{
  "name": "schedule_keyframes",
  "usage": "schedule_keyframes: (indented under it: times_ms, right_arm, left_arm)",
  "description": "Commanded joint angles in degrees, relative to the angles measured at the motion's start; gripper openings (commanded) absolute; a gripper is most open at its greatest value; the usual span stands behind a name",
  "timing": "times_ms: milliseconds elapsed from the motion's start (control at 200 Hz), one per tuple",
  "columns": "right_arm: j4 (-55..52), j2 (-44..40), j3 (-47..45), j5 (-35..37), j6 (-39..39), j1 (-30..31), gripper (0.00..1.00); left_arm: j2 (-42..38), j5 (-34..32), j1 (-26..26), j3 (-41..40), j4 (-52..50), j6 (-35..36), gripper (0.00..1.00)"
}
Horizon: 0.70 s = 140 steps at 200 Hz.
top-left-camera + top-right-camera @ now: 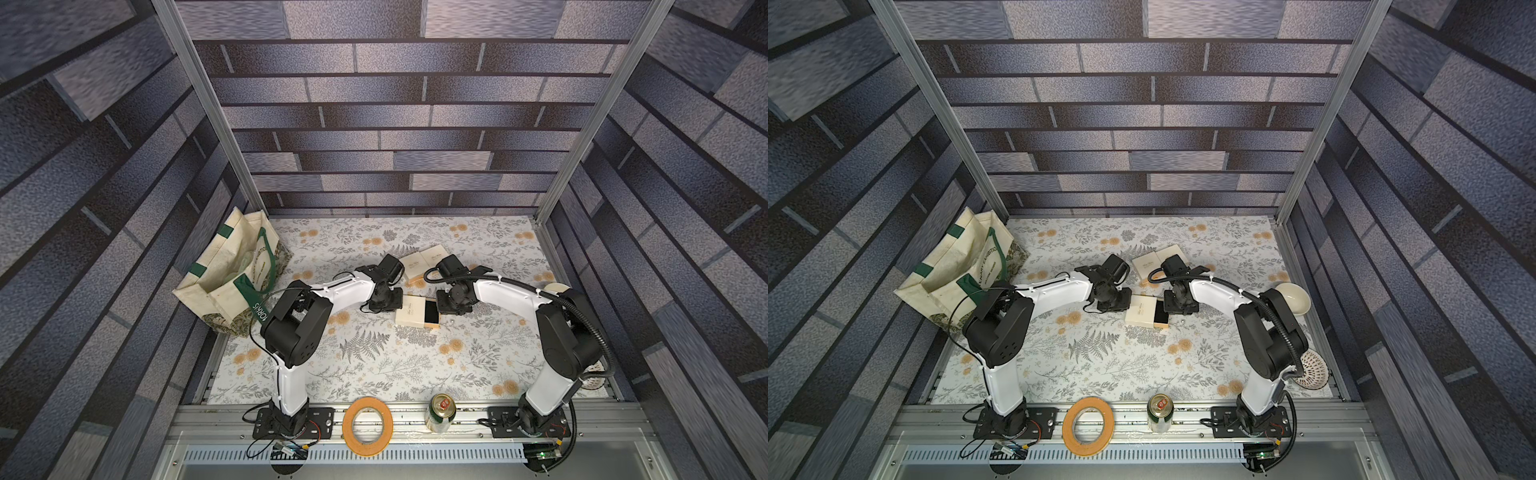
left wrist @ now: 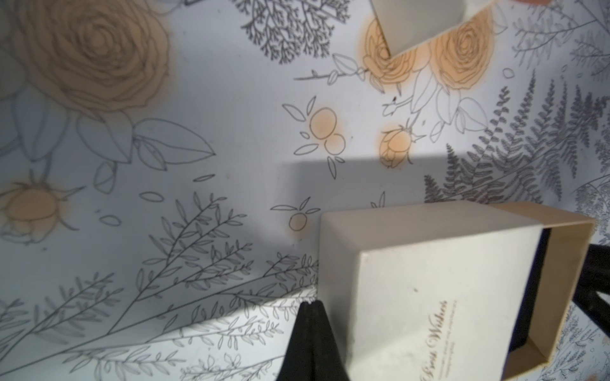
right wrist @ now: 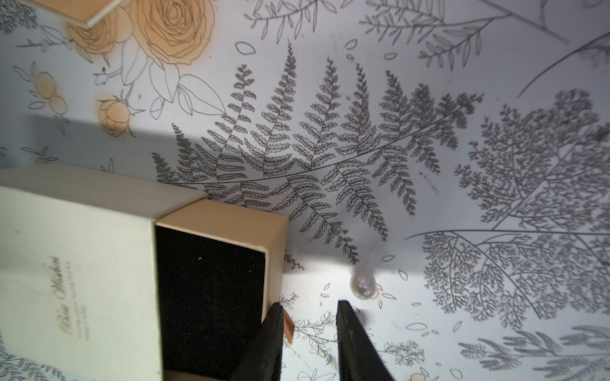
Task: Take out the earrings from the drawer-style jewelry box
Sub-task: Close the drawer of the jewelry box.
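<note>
The cream drawer-style jewelry box [image 1: 409, 311] [image 1: 1139, 311] lies mid-table with its drawer [image 3: 211, 283] slid out toward the right arm, showing a black lining. One earring [image 3: 362, 284], a small pale shiny bead, rests on the floral table just beyond the drawer's end; it appears in both top views [image 1: 448, 322] [image 1: 1180, 321]. My right gripper [image 3: 310, 305] is open, one finger against the drawer's end wall beside a small brown tab [image 3: 289, 325], with only table between the fingers. My left gripper [image 2: 308, 304] is shut and empty, its tip at the box's closed end.
Two more cream boxes [image 1: 424, 262] lie just behind the grippers. A canvas tote bag [image 1: 232, 274] stands at the left, a cream bowl [image 1: 1292, 297] and a perforated round piece [image 1: 1312, 368] at the right. An orange tape roll [image 1: 368, 426] and a can [image 1: 440, 413] sit on the front rail.
</note>
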Motion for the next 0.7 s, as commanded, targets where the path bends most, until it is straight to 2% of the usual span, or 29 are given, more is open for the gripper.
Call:
schedule_keyframes:
  times_ms: [0, 696]
  right_arm:
    - [-0.79, 1.5, 1.78, -0.27, -0.57, 0.66, 0.3]
    - [0.61, 2.84, 2.88, -1.89, -0.31, 1.9, 0.3]
  left_arm:
    - [0.98, -0.82, -0.52, 2.02, -1.75, 1.33, 0.0]
    - [0.98, -1.1, -1.17, 2.32, -2.5, 1.51, 0.0]
